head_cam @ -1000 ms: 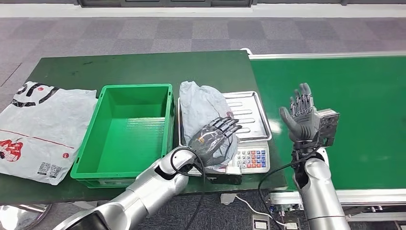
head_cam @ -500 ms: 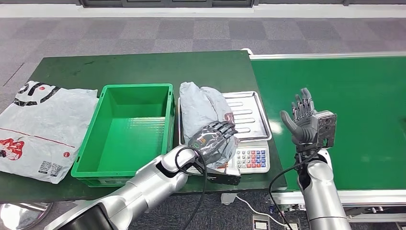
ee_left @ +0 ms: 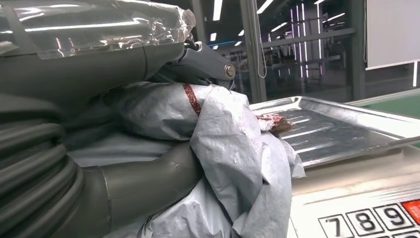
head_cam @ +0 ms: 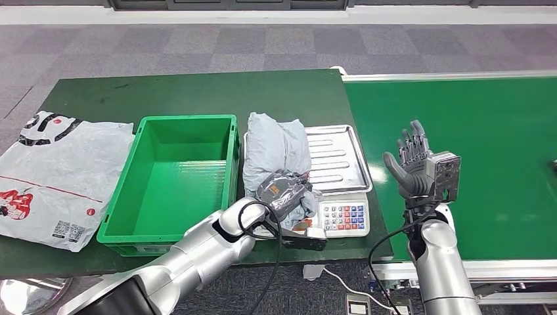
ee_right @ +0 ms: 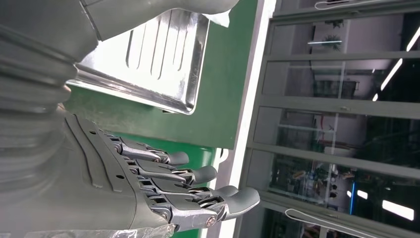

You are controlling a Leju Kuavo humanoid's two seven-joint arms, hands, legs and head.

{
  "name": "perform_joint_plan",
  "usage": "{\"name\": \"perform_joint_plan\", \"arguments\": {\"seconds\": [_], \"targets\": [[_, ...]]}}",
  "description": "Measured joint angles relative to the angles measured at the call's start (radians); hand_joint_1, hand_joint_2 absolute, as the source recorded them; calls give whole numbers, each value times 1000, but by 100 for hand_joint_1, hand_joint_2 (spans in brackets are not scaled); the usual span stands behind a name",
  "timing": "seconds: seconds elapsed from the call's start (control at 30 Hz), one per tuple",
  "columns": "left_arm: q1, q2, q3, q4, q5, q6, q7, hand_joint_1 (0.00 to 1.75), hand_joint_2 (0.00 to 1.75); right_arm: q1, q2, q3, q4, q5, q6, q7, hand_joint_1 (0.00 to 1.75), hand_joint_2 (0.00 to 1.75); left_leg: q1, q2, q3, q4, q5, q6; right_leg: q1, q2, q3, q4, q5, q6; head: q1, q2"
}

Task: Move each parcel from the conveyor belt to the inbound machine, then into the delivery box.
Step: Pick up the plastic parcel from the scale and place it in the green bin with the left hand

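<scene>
A grey plastic-bag parcel (head_cam: 276, 147) lies on the steel tray of the inbound machine (head_cam: 341, 157), a scale with a keypad. My left hand (head_cam: 284, 189) grips the parcel's near end, fingers curled into the crumpled bag (ee_left: 233, 148). The green delivery box (head_cam: 176, 180) stands empty just left of the scale. My right hand (head_cam: 414, 164) is raised above the near edge of the conveyor belt (head_cam: 499, 144), fingers spread and holding nothing (ee_right: 173, 188).
A large white printed bag (head_cam: 52, 177) lies flat on the dark green table (head_cam: 197, 88) left of the box. At the belt's far right edge a small dark thing (head_cam: 554, 164) shows. A cable hangs below the table's front edge.
My left hand's fingers have curled from flat on the parcel into a grip, bunching its near end. The right hand has barely moved.
</scene>
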Motion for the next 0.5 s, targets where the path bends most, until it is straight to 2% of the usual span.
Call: {"name": "perform_joint_plan", "arguments": {"seconds": [0.1,0.2,0.3,0.5], "targets": [[0,2,0,0,-16,32,25,175,175,-1,1,0,0,0,1,0,0,175,0,0,0,0,0,0,0,0,0,0,0,0,0,0],[-2,7,0,-3,-64,120,92,175,175,-12,6,0,3,5,4,-1,0,175,0,0,-1,0,0,-1,0,0,0,0,0,0,0,0],[-15,13,10,-23,-103,183,122,175,175,-47,14,0,21,11,4,-1,0,175,0,0,-1,0,2,-1,0,0,-1,1,0,0,0,0],[-49,22,43,-79,-174,229,144,175,175,-71,22,0,40,13,0,-7,0,175,0,-2,-1,0,3,-1,0,-2,-1,1,1,0,0,0]]}}
